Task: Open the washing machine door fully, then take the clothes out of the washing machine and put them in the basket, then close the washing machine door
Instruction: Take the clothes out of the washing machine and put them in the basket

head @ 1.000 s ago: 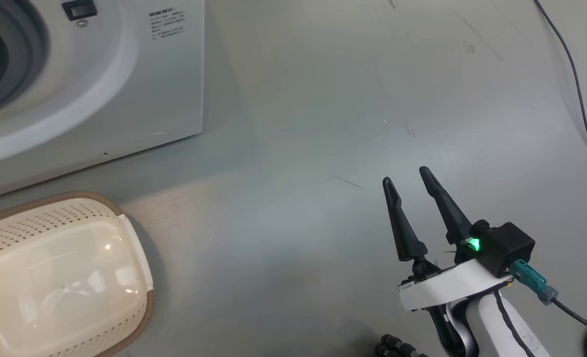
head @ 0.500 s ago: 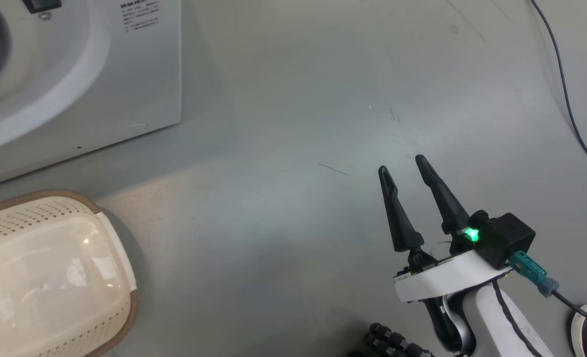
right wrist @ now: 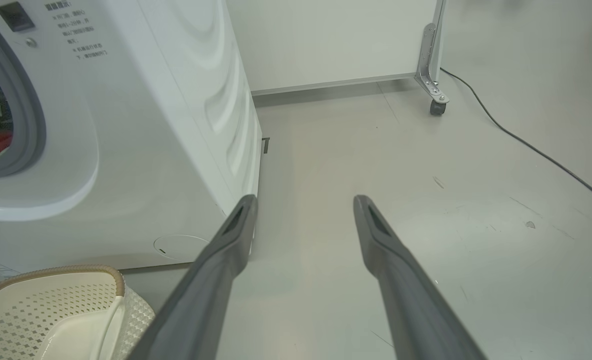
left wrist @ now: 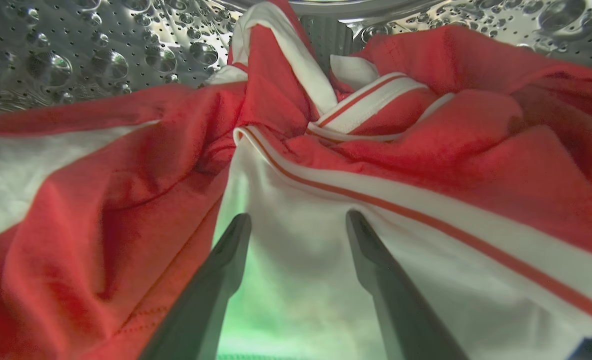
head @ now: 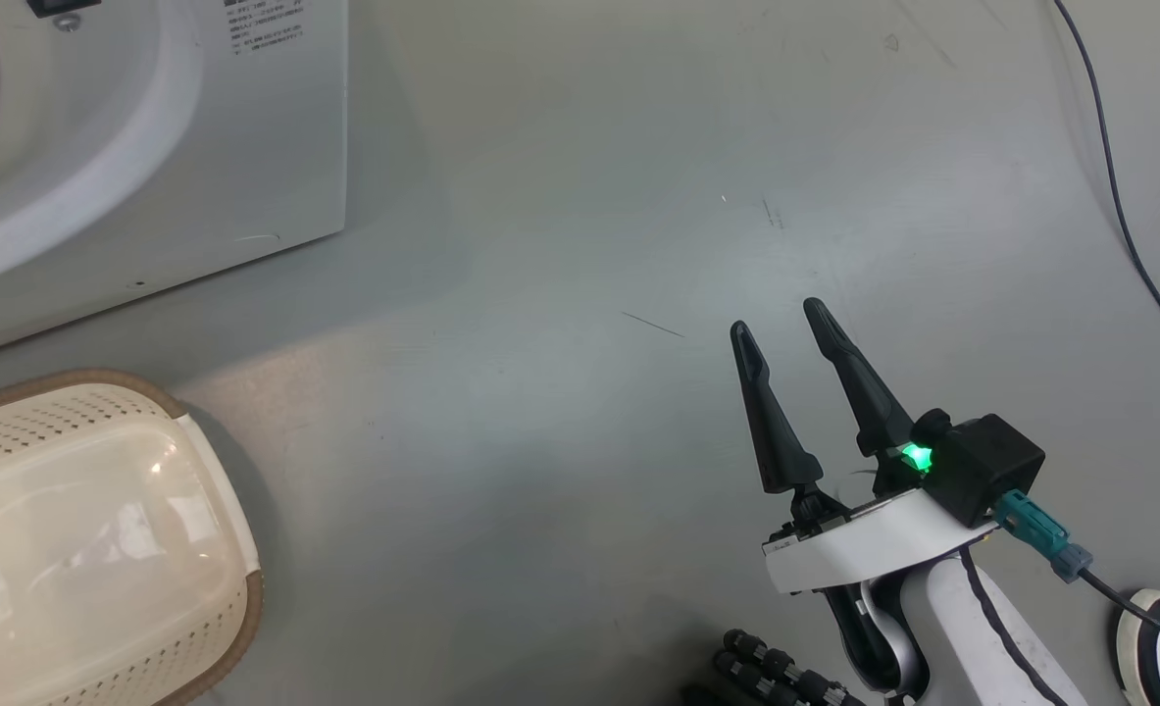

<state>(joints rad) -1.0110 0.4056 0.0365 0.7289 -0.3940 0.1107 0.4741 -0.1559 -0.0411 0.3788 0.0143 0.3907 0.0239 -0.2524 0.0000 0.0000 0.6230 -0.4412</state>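
Both grippers gape, empty: the left gripper (left wrist: 298,216) is inside the drum (left wrist: 75,50), the clothes (left wrist: 426,150) heaped just ahead; the right gripper (head: 776,318) hangs over the floor (head: 540,441), well right of the basket (head: 251,598).

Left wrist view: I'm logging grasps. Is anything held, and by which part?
Nothing is held: left end effector open before the clothes, right end effector open and empty.

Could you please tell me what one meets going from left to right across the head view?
The basket → the right gripper, its jaws open → the dark cable.
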